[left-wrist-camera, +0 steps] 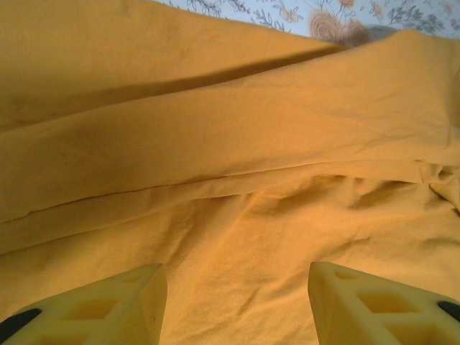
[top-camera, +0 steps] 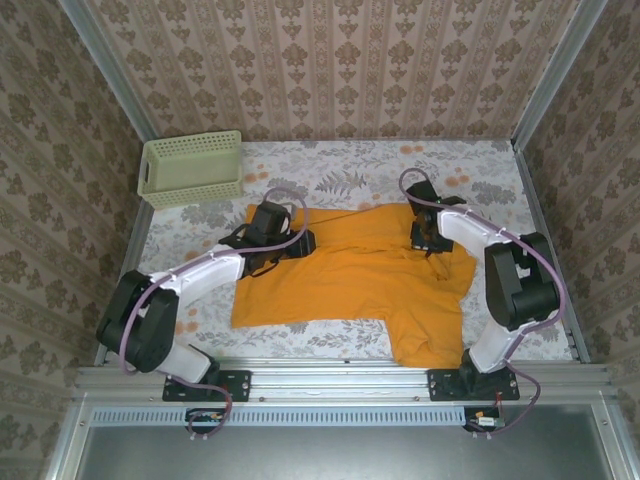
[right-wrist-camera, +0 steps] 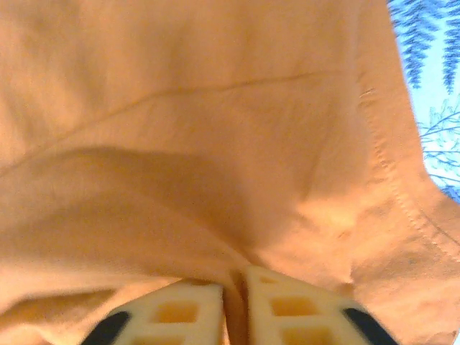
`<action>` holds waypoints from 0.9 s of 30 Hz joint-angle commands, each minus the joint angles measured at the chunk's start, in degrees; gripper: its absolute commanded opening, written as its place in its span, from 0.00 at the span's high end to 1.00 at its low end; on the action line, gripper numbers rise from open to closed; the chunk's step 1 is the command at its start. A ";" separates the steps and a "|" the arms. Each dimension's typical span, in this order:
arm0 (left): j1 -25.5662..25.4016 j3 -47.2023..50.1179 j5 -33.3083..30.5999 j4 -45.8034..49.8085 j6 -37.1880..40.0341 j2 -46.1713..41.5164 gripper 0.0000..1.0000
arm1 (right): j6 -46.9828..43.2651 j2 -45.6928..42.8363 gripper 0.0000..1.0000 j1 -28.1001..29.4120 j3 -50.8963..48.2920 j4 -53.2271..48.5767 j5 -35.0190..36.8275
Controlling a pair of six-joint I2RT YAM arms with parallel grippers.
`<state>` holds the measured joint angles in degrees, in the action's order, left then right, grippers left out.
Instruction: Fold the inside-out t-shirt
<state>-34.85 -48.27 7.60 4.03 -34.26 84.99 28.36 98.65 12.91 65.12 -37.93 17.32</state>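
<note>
The inside-out t-shirt [top-camera: 360,275] lies spread across the middle of the table, orange-yellow, with one part hanging toward the near edge at the right. My left gripper [top-camera: 300,243] hovers over the shirt's left half, open, its pale fingers wide apart over wrinkled cloth [left-wrist-camera: 237,287]. At the shirt's far right part my right gripper [top-camera: 428,243] is shut on a fold of the fabric [right-wrist-camera: 233,277], and the cloth rises in a ridge from between its fingers. A stitched hem [right-wrist-camera: 392,187] runs down the right of the right wrist view.
A pale green lattice basket [top-camera: 192,168] stands at the far left of the floral tablecloth [top-camera: 350,165]. Patterned walls close in the table on three sides. A metal rail [top-camera: 340,375] runs along the near edge by the arm bases.
</note>
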 commanded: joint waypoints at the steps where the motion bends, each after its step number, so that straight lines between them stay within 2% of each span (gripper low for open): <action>1: -0.47 -1.70 -0.43 -1.52 0.86 1.11 0.45 | -1.48 1.86 0.94 -1.02 3.04 -1.58 3.21; 3: -0.65 -1.62 -0.39 -1.97 0.70 1.49 0.45 | -2.27 2.98 0.95 -1.61 4.48 -1.88 3.18; 8: -1.09 -1.94 -0.21 -2.16 1.01 2.88 0.45 | -5.18 4.29 0.84 -2.29 7.42 -2.80 7.10; 14: -1.23 -2.07 -0.03 -2.62 1.14 3.66 0.45 | -7.98 6.62 0.71 -2.41 10.85 -2.09 6.50; 16: -1.20 -1.96 -0.16 -2.36 1.24 3.23 0.45 | -7.97 7.11 0.70 -2.32 11.92 -3.15 6.26; 21: -1.18 -0.97 -0.82 -1.81 1.69 1.43 0.45 | -8.72 3.35 0.62 -1.25 11.08 -4.18 5.55; 27: -1.18 -0.28 -1.39 -1.30 2.01 0.07 0.45 | -8.29 -4.61 0.60 3.29 7.11 -5.47 5.42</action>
<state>-35.66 -48.93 7.20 2.52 -33.78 87.24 20.47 99.31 13.82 73.54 -40.73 21.91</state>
